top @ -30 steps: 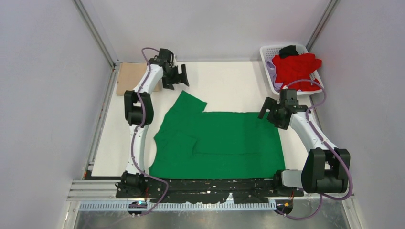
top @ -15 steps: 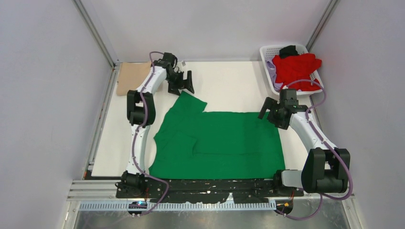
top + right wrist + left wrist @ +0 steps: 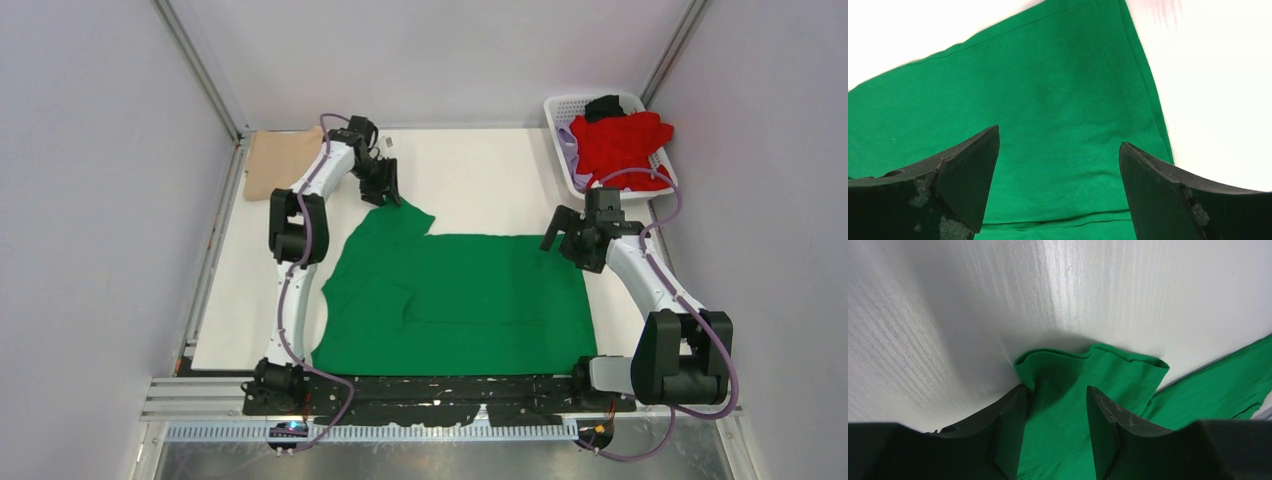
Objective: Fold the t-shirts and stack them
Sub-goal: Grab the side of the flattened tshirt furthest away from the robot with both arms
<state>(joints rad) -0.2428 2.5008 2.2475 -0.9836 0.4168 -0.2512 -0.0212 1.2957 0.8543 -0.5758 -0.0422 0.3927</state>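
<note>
Top external view: fold of green shirt (image 3: 470, 300) in hand, with cloth spread flat across middle of table (image 3: 480, 165), near-left part apparently turned in over body, far-left sleeve (image 3: 402, 213) sticking out. Off to far-left corner, tan shirt (image 3: 268, 160) lying flat; at far right, red shirt (image 3: 625, 145) heaped in basket (image 3: 560, 108). At hem of that far-left sleeve, left gripper (image 3: 1055, 395) tipped down onto table, jaws part open, straddling cloth edge, not yet clamped. Judged as grasp step for sleeve fold. Next move: close on hem, catch both layers, lift only slightly, carry toward shirt body and lay flat without dragging body out of square. Left arm stretched far along left side, elbow raised, wrist bent in toward right. Above far-right corner of shirt, right gripper (image 3: 1058, 140) hovering, jaws wide, holding nothing; right arm bent, forearm reaching far and left.
</note>
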